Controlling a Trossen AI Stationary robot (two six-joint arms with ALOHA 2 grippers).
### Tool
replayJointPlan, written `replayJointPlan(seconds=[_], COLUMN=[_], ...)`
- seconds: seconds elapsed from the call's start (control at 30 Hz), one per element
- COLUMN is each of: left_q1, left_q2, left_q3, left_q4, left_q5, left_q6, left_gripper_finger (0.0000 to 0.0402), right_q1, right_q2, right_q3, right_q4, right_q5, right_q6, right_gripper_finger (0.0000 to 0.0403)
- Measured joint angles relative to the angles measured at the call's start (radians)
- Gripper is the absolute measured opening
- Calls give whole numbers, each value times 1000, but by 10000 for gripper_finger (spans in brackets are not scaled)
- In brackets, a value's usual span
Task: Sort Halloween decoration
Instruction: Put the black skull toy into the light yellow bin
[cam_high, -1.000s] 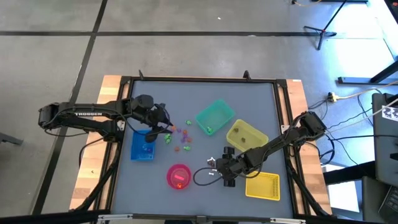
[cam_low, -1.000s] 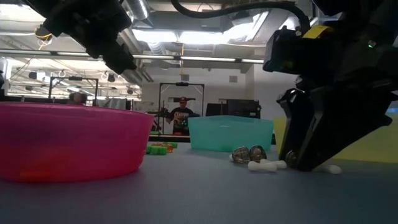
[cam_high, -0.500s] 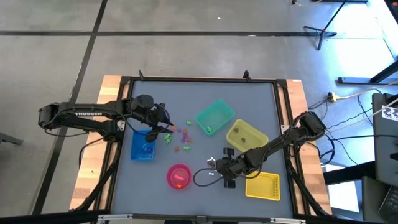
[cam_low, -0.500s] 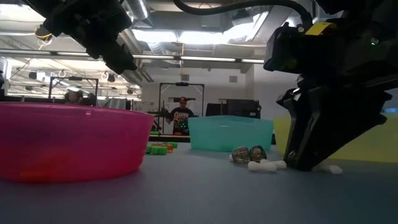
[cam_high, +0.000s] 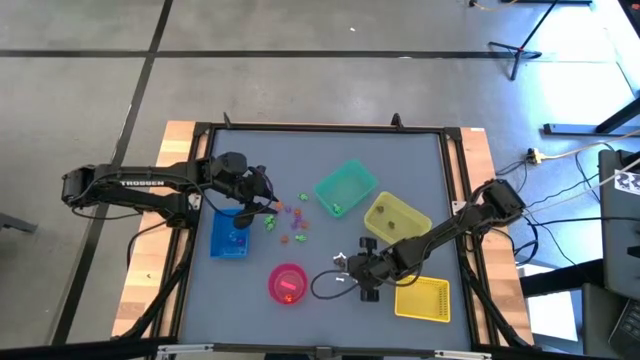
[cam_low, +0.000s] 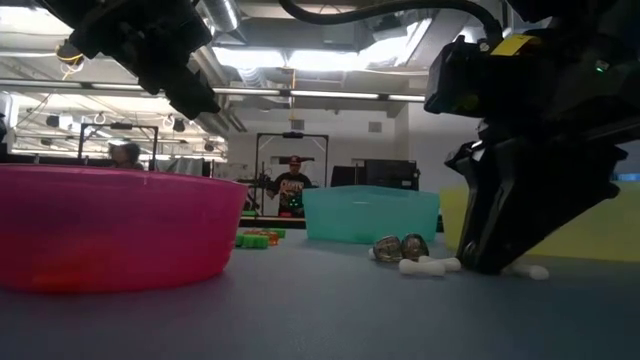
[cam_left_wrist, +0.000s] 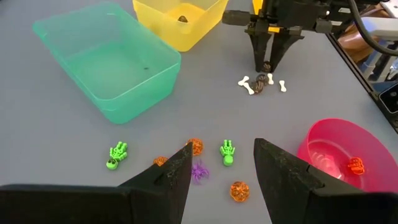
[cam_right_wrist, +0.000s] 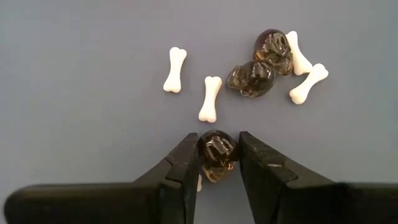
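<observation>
Right gripper (cam_right_wrist: 217, 158) pinches a dark skull trinket (cam_right_wrist: 217, 152) on the tabletop (cam_high: 400, 160).
White bones (cam_right_wrist: 210, 98) and two more skulls (cam_right_wrist: 252, 78) lie just beyond at twelve o'clock; left gripper (cam_left_wrist: 221, 163), jaws spread, hovers above the scattered green and orange trinkets (cam_left_wrist: 227, 151).

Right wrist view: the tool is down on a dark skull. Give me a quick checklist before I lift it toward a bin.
1. Skull between the fingers: ok. The dark grey skull sits between the right tool fingers, which close on both its sides.
2. Neighbours clear of the grip: cannot tell. A white piece shows at the left finger's inner edge; the white bone ahead lies apart.
3. Other two skulls untouched: ok, lying apart among bones.
4. Yellow bin open to receive: ok, two dark pieces already inside.
5. Left tool out of the way: ok, open above the green and orange trinkets across the table.
</observation>
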Motion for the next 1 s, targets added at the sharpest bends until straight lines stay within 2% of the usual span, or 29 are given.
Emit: replayJointPlan(seconds=[0.3,0.47,0.77,1.0], left_q1=[0,0,0,0], left_q2=[0,0,0,0], left_q3=[0,0,1,1], left_q4=[-1,0,0,0], left_q5=[0,0,0,0], left_q6=[0,0,0,0], left_gripper_finger=[157,157,157,157], right_q1=[0,0,0,0], right_q2=[-126,-219,-368,-409], right_q3=[-3,-2,-1,0], right_q4=[-22,-70,-339,-543], right_q5=[44,104,252,375], right_q6=[-12,-13,-13,-4], right_gripper_finger=[103,103,103,103])
